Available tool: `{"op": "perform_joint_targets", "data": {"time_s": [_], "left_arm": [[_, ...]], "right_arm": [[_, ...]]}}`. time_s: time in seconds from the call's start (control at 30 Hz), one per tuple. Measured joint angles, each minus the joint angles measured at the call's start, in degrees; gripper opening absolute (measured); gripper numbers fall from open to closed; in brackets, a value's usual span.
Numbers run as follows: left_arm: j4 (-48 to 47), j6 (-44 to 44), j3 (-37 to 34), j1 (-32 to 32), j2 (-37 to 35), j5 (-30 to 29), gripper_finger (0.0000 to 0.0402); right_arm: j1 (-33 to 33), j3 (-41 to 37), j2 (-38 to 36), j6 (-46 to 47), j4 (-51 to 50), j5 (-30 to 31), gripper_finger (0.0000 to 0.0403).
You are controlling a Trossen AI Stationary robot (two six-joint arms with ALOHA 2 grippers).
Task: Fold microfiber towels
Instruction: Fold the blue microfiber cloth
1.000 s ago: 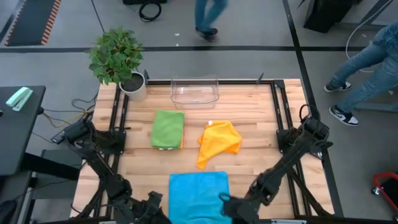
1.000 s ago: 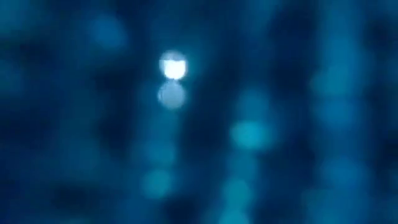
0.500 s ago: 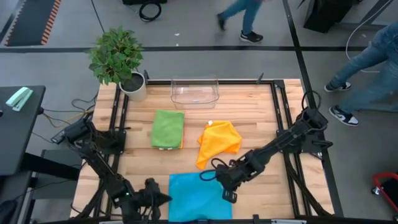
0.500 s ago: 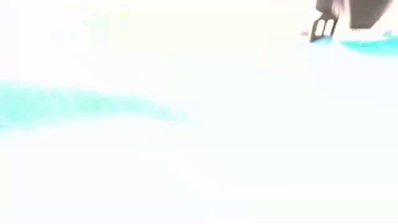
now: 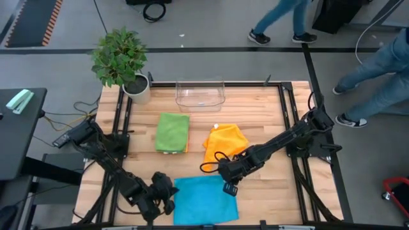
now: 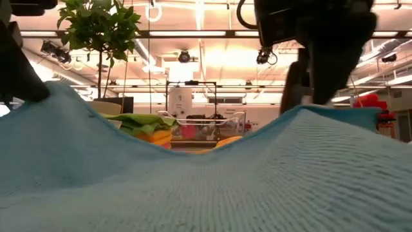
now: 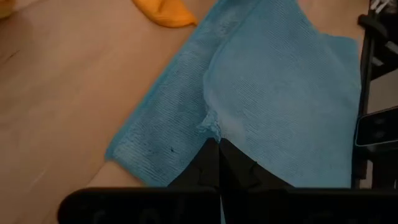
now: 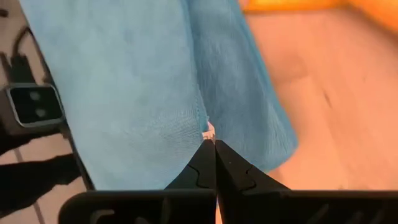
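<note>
A blue towel (image 5: 204,199) lies at the table's near middle, its near part doubled over the rest. My left gripper (image 5: 167,195) is shut on its left corner and my right gripper (image 5: 229,186) on its right corner. In the low view the cloth (image 6: 193,180) rises to a peak at each grip. A folded green towel (image 5: 172,131) rests flat on an orange one whose edge shows beneath it. Beside it a crumpled orange towel (image 5: 225,144) lies on the table. My left gripper pinches a corner of the blue towel's upper layer (image 7: 209,127) between its two fingertips, slanting down from the table's left. The corner is raised a little; the cloth falls away slack onto the layer below. My right gripper pinches the other corner of the upper layer (image 8: 204,132) between its fingertips, coming steeply from above. That corner stands up as a peak (image 6: 302,111), and the cloth sags between the two grips.
A clear plastic bin (image 5: 200,94) stands at the far middle, and a potted plant (image 5: 121,61) at the far left corner. Bare wood shows at the table's left (image 5: 137,163) and right (image 5: 268,128). People walk on the floor beyond the table.
Both grippers have gone from the near edge toward the far edge and tipped downward, staying shut on the blue towel's corners. The towel's near part, which hung in front of the low camera, has been drawn up and folded over the part lying on the table.
</note>
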Motion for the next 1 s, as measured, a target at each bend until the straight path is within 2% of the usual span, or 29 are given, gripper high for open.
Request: {"op": "perform_joint_targets", "data": {"time_s": [0.1, 0.2, 0.37, 0.53, 0.7, 0.87, 1.0], "left_arm": [[-1.48, -0.69, 0.0, -0.34, -0.02, 1.64, 0.0001], [-5.67, -5.27, 0.0, -1.49, 0.0, 1.9, 0.0001], [-5.82, -7.58, 0.0, -4.12, -0.02, -2.04, 0.0001], [-10.4, -10.63, 0.0, -4.21, -0.02, -2.32, 0.0001], [-10.56, -8.47, 0.0, -1.06, -0.02, -2.42, 0.0001], [-7.42, -2.89, 0.0, 1.67, -0.02, 0.42, 0.0003], [-7.93, -2.87, 0.0, 2.84, -0.02, 3.58, 0.0032]], "right_arm": [[-1.02, -0.02, -0.05, -1.29, 0.02, 0.24, 0.0], [-2.29, -0.02, -0.04, -2.32, 0.06, 0.19, 0.0], [-3.44, -0.02, -0.02, -3.05, 0.01, -0.68, 0.0], [-4.05, -0.02, -0.02, -3.39, -0.44, -0.44, 0.0], [-5.44, -0.02, -0.04, -2.92, -1.91, -1.38, 0.0], [-5.45, -0.02, -0.03, -2.59, -1.93, -1.97, 0.0001], [-5.47, -0.02, -0.02, -0.69, -1.93, -1.84, 0.0016]]}}
